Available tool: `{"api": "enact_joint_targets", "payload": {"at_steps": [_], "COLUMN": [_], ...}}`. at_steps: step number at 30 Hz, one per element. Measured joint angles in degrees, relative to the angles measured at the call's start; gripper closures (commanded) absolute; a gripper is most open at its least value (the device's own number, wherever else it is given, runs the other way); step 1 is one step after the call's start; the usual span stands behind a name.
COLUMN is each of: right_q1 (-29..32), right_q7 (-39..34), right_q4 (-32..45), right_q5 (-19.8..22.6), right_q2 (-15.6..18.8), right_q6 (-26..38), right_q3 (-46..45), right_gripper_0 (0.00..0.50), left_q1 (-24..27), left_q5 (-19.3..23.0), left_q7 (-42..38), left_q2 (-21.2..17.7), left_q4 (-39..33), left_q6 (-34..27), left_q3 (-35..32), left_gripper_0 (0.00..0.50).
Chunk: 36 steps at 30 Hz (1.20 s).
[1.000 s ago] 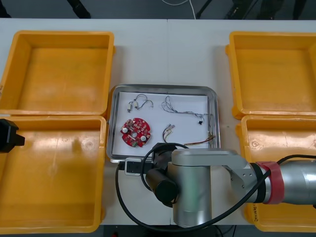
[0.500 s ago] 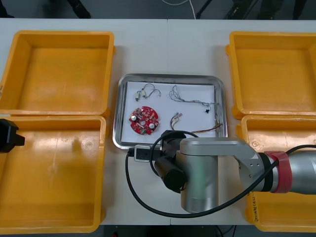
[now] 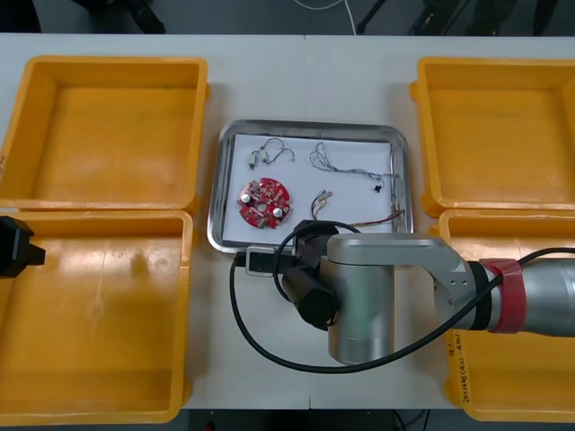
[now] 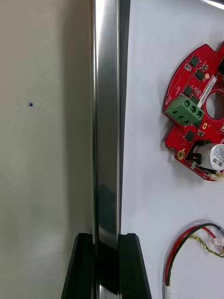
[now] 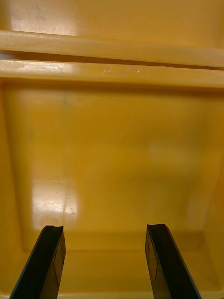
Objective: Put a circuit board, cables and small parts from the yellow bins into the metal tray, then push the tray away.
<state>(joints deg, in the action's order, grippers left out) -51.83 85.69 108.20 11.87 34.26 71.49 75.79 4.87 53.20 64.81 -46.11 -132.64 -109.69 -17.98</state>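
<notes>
One thing is changing: the metal tray (image 3: 310, 126) is sliding farther from the robot than a second ago, carrying the circuit board (image 3: 263, 199) and cables (image 3: 346, 166) (loading done, I judge). The right gripper (image 4: 106, 243) is pinching its near rim, jaws nearly closed. The left gripper (image 5: 105, 229) is hanging wide open over a yellow bin (image 5: 112, 140).

Left end effector (image 5: 105, 261) fingers apart (wide), above yellow bin (image 5: 112, 154) floor
</notes>
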Motion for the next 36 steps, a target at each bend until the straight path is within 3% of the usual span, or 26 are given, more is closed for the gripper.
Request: {"api": "enact_joint_targets", "payload": {"at_steps": [13, 36], "right_q1": [-1.1, -5.8], "right_q7": [-0.1, -0.1], "right_q4": [-2.8, -10.9], "right_q5": [-2.4, -2.6], "right_q2": [0.0, 0.7], "right_q6": [-3.8, -9.9], "right_q3": [0.0, -0.4], "right_gripper_0": [0.5, 0.5], "left_q1": [0.0, 0.0], "left_q5": [0.0, 0.0], "left_q7": [0.0, 0.0], "left_q2": [0.0, 0.0], "left_q4": [0.0, 0.0], "left_q6": [0.0, 0.0], "left_q3": [0.0, 0.0], "left_gripper_0": [0.0, 0.0]}}
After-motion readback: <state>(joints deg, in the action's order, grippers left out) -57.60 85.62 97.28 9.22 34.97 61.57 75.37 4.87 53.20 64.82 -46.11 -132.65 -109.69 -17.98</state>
